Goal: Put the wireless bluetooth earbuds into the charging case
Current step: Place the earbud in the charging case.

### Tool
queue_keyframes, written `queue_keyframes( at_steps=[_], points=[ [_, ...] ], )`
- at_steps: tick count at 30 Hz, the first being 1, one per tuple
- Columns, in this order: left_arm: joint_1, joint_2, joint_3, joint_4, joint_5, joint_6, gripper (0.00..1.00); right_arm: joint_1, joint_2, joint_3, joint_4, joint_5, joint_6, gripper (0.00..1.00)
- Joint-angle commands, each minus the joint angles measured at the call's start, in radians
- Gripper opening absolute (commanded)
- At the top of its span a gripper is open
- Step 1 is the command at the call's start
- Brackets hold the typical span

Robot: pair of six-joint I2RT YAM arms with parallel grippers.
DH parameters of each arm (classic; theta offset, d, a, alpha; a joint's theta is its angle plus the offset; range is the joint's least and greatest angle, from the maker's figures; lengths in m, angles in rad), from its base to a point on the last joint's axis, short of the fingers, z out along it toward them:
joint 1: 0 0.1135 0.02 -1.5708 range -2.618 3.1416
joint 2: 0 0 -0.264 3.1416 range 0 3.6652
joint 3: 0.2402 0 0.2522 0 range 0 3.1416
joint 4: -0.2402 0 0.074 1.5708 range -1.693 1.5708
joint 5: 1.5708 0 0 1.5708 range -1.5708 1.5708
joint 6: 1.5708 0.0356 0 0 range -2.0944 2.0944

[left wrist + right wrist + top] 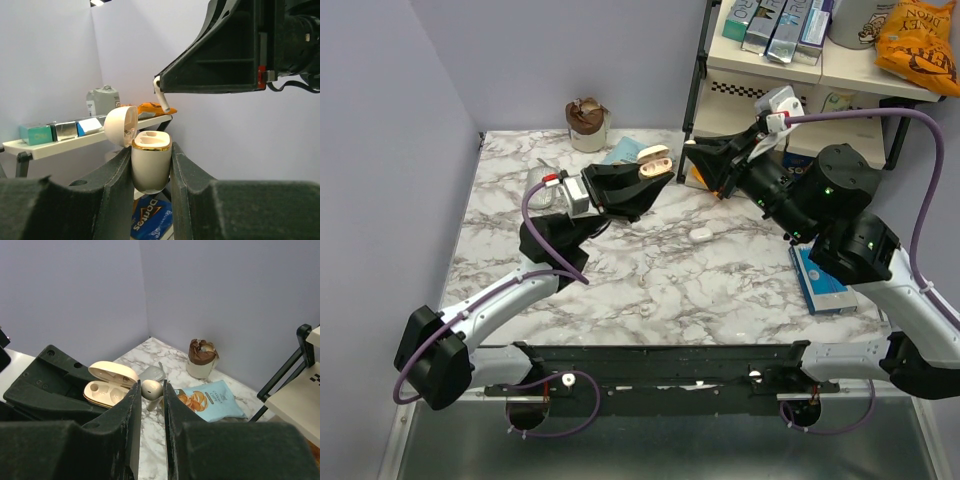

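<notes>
The cream charging case (pixel 151 167) has a gold rim and stands upright in the air with its lid (pixel 119 125) swung open. My left gripper (pixel 151 152) is shut on its body. Both wells of the case (pixel 106 391) look empty. My right gripper (pixel 150 390) is shut on one white earbud (pixel 151 389), stem hanging down, just to the right of the case and slightly above it. From the left wrist only the earbud's stem (pixel 161 101) shows under the right fingers. A small white rounded box lies on the marble between the arms.
A light blue chip bag (pixel 210 400), a paper cup with a brown top (pixel 201 359) and a grey oval object (pixel 153 373) lie at the table's back. A black-framed shelf (pixel 790 70) with boxes stands back right. A blue box (pixel 820 282) lies by the right arm.
</notes>
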Motion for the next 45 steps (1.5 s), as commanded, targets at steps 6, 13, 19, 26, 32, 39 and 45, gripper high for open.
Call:
queue_keyframes(
  at_steps=[6, 13, 19, 26, 32, 39, 45],
  points=[
    [0.003, 0.024, 0.102, -0.029, 0.088, 0.004, 0.0, 0.021, 0.024, 0.031, 0.021, -0.065, -0.054, 0.01],
    [0.005, 0.02, 0.124, -0.131, 0.048, -0.02, 0.0, 0.036, 0.027, 0.019, 0.053, -0.058, -0.062, 0.01],
    [0.006, 0.009, 0.102, -0.154, 0.027, -0.037, 0.0, 0.038, 0.003, -0.009, 0.088, -0.016, -0.065, 0.01],
    [0.011, 0.014, 0.101, -0.14, 0.021, -0.081, 0.0, 0.038, 0.012, -0.013, 0.088, -0.015, -0.065, 0.01],
    [0.01, 0.006, 0.096, -0.146, 0.018, -0.086, 0.0, 0.038, 0.024, -0.035, 0.096, 0.014, -0.082, 0.01],
    [0.011, 0.004, 0.09, -0.143, 0.015, -0.089, 0.0, 0.036, 0.039, -0.044, 0.105, 0.016, -0.079, 0.01],
    [0.01, 0.004, 0.085, -0.132, 0.012, -0.095, 0.0, 0.036, 0.05, -0.041, 0.11, 0.036, -0.082, 0.01]
  ],
)
